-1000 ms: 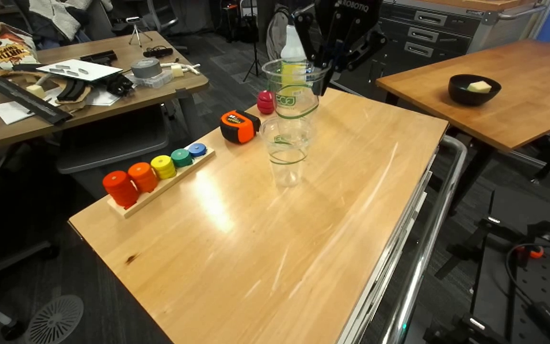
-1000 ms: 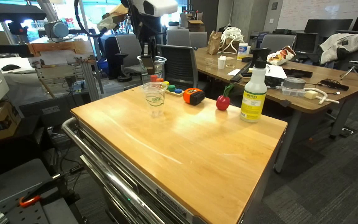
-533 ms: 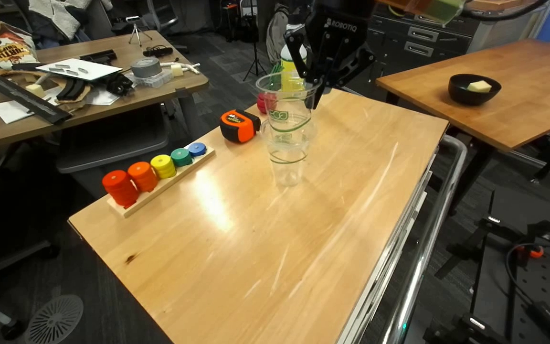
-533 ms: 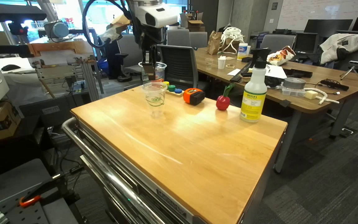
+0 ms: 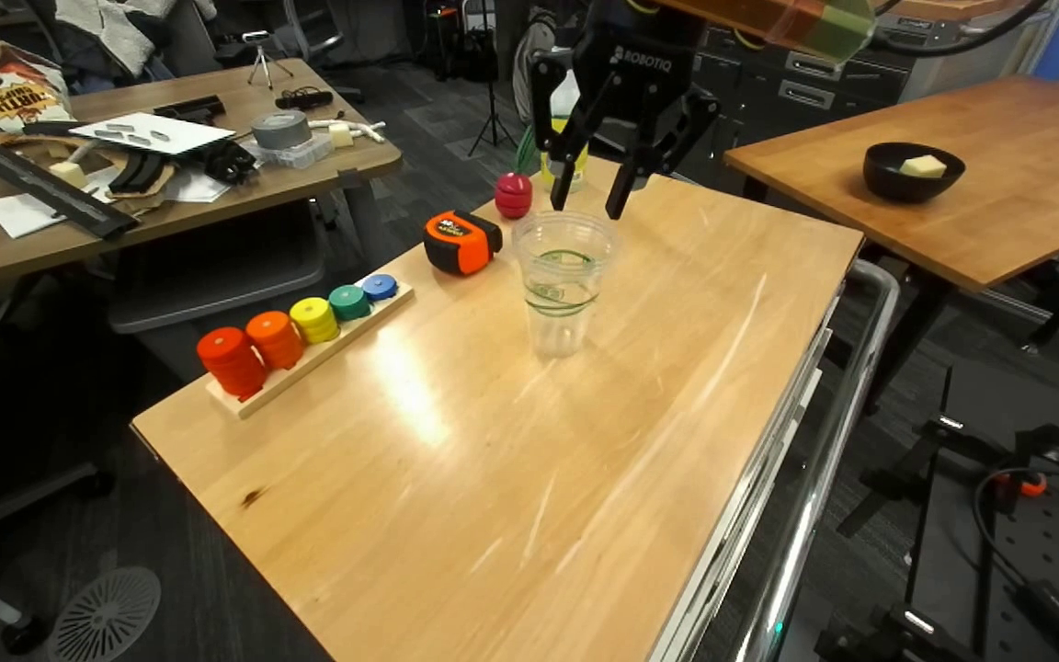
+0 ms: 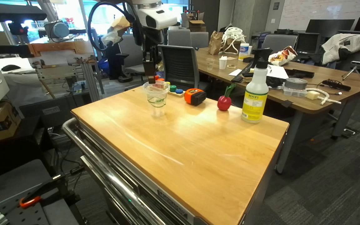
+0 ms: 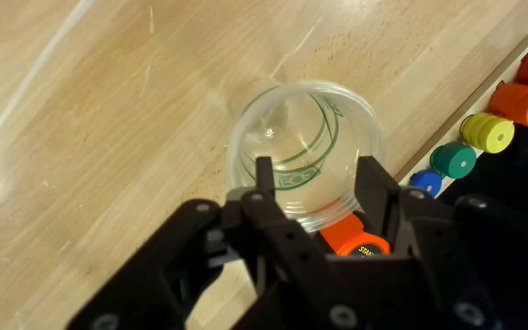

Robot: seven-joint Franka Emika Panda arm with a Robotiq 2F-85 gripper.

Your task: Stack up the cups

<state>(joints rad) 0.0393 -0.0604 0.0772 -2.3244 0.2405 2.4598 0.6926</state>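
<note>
in an exterior view, bright windows [image 6: 66, 11] glow at the upper left; a whiteboard [image 6: 327, 11] with faint reddish writing hangs at the upper right, past a grey pillar [image 6: 255, 15]. a dark-backed chair [image 6: 180, 67] stands beside a long brown desk [image 6: 327, 73], and the floor [image 6: 320, 175] is carpeted in mottled dark grey. in an exterior view, a dark drawer cabinet [image 5: 851, 97] stands near an orange-brown side desk [image 5: 1026, 138]. in both exterior views, glare [image 5: 410, 391] brightens the pale wooden table [image 5: 493, 487].
</note>
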